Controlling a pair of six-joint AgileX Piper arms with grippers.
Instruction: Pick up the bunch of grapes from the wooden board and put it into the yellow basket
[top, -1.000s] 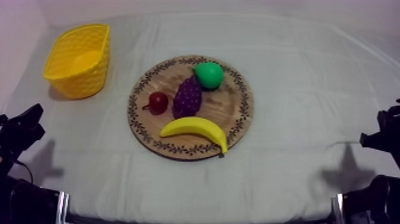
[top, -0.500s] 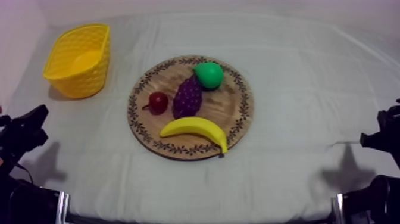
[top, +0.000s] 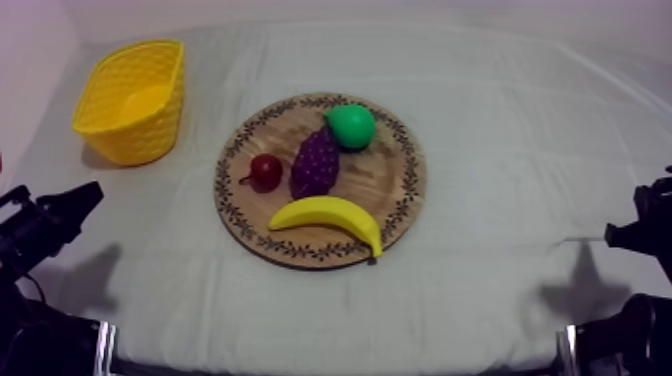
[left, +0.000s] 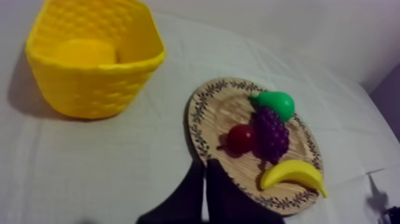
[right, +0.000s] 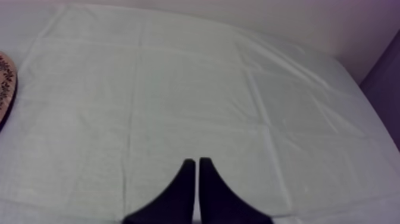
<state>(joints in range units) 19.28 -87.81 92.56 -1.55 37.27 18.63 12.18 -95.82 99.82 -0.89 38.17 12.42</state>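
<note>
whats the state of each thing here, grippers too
left gripper: shut, empty
right gripper: shut, empty
bunch of grapes: on the wooden board, ungripped
wooden board: lying flat
yellow basket: upright, empty
banana: on the board
pear: on the board
small red fruit: on the board

Bunch of grapes (left: 271, 132): dark purple, lying lengthwise mid-board, ahead and right of the left gripper (left: 205, 164) and its closed jaws, apart from them. Wooden board (left: 223, 104): round, patterned rim, flat, ahead-right of the jaws. Yellow basket (left: 89, 89): lattice-walled, upright, open-topped, ahead of the jaws.
</note>
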